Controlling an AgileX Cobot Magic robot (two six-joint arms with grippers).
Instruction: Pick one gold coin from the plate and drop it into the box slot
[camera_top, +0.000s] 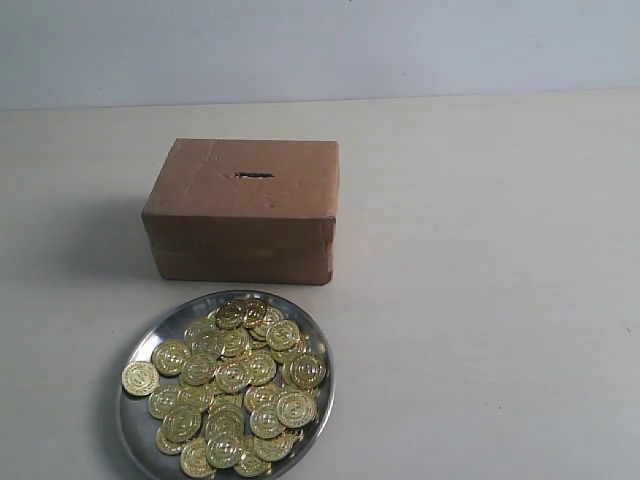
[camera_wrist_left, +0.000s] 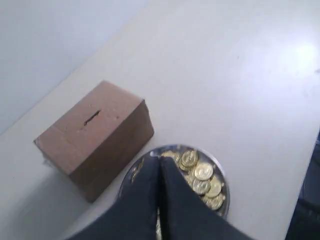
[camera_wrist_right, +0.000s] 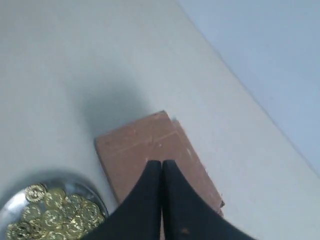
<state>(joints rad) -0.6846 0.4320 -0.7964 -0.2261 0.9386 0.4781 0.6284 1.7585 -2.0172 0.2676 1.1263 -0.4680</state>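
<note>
The brown cardboard box (camera_top: 245, 205) stands mid-table, its dark slot (camera_top: 253, 176) in the top face. In front of it lies the shiny silver plate (camera_top: 137, 437), heaped with several gold coins (camera_top: 232, 376); one coin (camera_top: 140, 378) rests on its left rim. Neither gripper shows in the exterior view. My left gripper (camera_wrist_left: 159, 159) is shut and empty, high over the plate (camera_wrist_left: 225, 186) and coins (camera_wrist_left: 202, 172), with the box (camera_wrist_left: 95, 142) and slot (camera_wrist_left: 92, 118) beyond. My right gripper (camera_wrist_right: 161, 162) is shut and empty above the box (camera_wrist_right: 132, 142); the plate (camera_wrist_right: 12, 201) lies beside it, and the slot is hidden there.
The pale table (camera_top: 480, 300) stretches bare to the right of the box and plate. A light wall (camera_top: 320, 45) closes off the back. The table's edge and a dark area beyond it (camera_wrist_left: 307, 210) show in the left wrist view.
</note>
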